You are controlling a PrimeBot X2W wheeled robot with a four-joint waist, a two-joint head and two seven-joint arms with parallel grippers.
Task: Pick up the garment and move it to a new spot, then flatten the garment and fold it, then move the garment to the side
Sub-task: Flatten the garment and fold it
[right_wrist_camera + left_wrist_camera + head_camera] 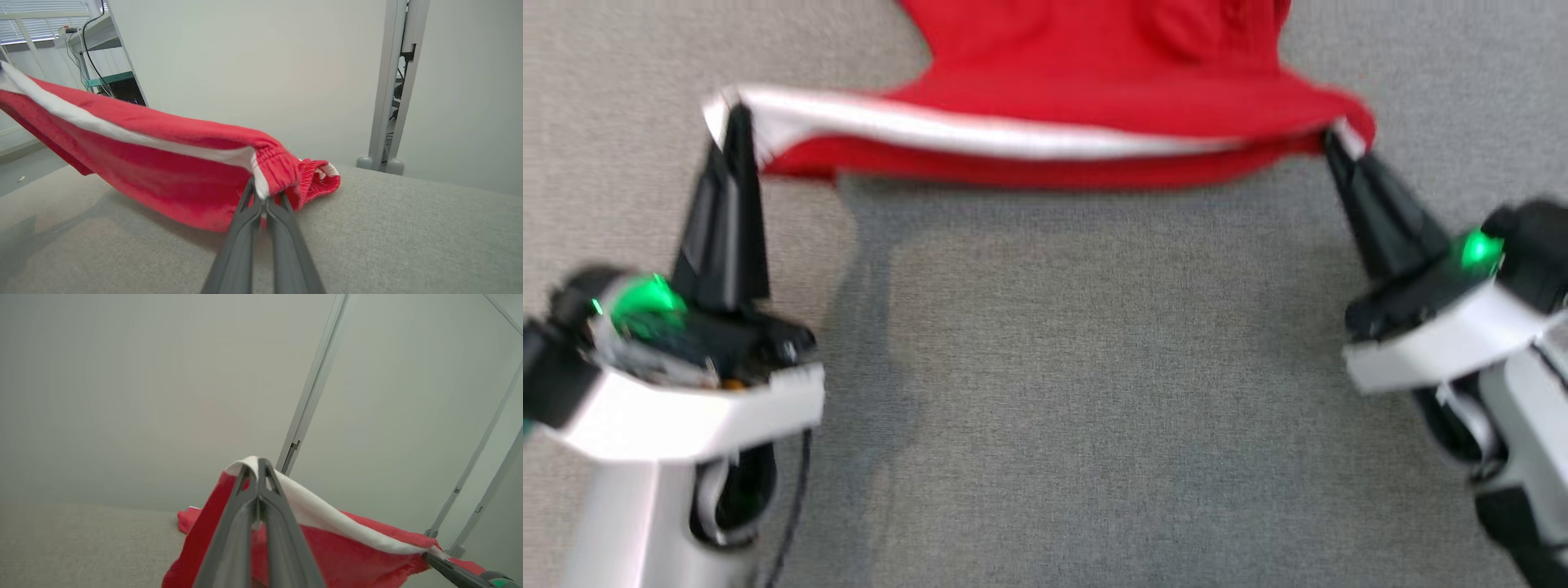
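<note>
Head view is motion-blurred. The left fingers are pressed fully together, with a white-edged corner of the garment pinched at their tips. The right fingers are likewise fully closed, nipping the opposite corner. In the right wrist view that corner sits by the gathered elastic waistband. The garment is red with a white stripe along the held edge. That edge is strung between the two sets of fingers, nearly taut with a slight sag in the middle, and lifted clear of the grey fabric tabletop. A shadow lies on the tabletop beneath the raised edge. The rest of the cloth slopes away from the robot and runs off the top of the head view. In the right wrist view the far waistband end touches the tabletop. In the left wrist view a small red fold also lies on the surface beyond the fingers. Grey metal posts and a pale wall stand behind the tabletop.
</note>
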